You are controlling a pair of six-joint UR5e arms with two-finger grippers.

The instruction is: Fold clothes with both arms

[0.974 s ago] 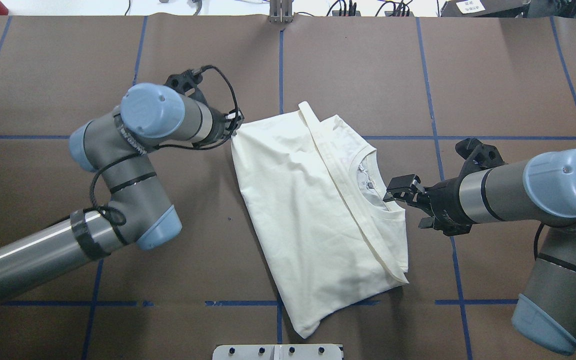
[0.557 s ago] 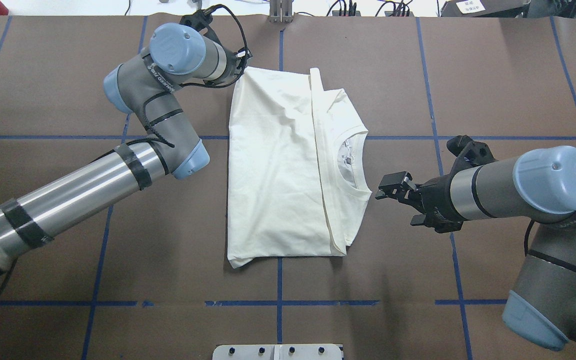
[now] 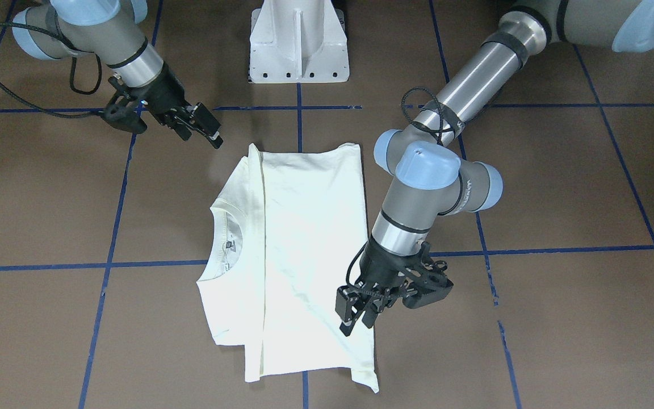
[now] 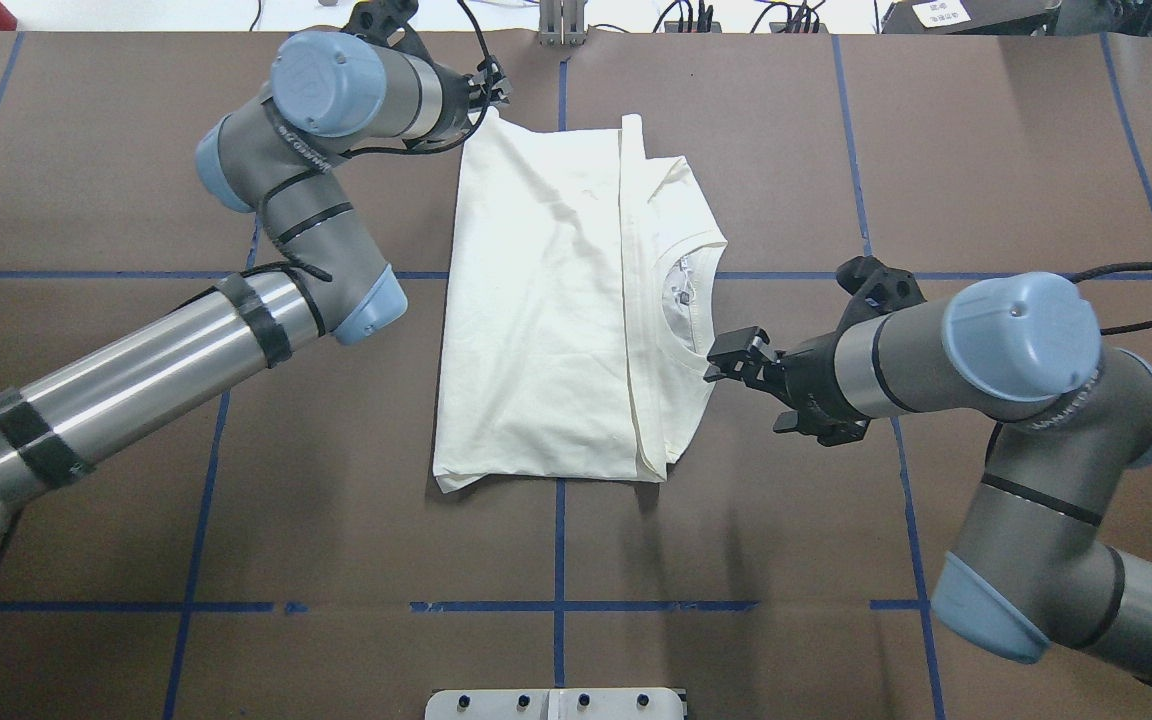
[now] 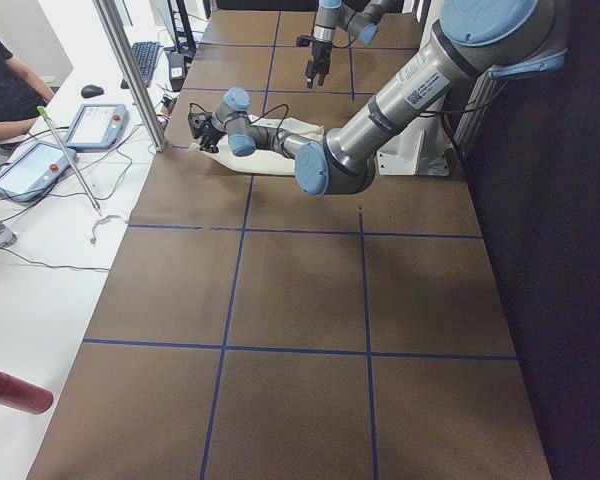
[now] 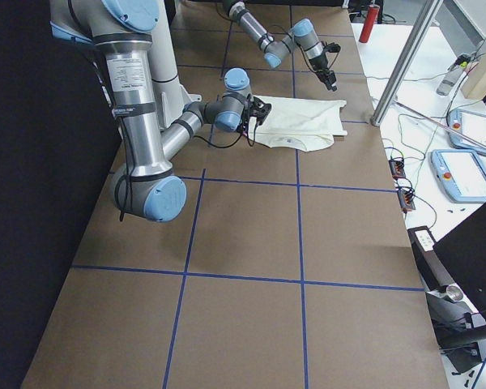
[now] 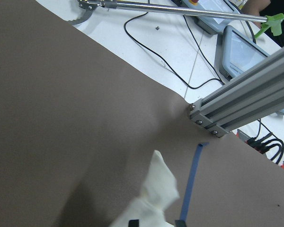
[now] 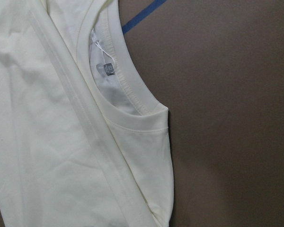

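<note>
light: bright, even overhead | shadows: soft, short | focus: sharp | glare: mild on shirt point(image 3: 298, 238)

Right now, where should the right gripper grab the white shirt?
Probably the shoulder edge beside the ribbed neck of the flat, folded cream-white shirt, coming in low from the robot's right. That edge lies bare on the brown table and faces the open right gripper.

The left arm point(image 4: 126, 385) is reaching out past the T-shirt's point(image 4: 536, 300) left side, its wrist bending down to the shirt's far left corner. The left gripper point(image 3: 358, 324) has just let go of that corner, jaws opening. The right arm point(image 4: 1021, 345) is stretching low toward the T-shirt's collar side, the right gripper point(image 4: 726, 360) hovering just beside the neckline with jaws parted.
</note>
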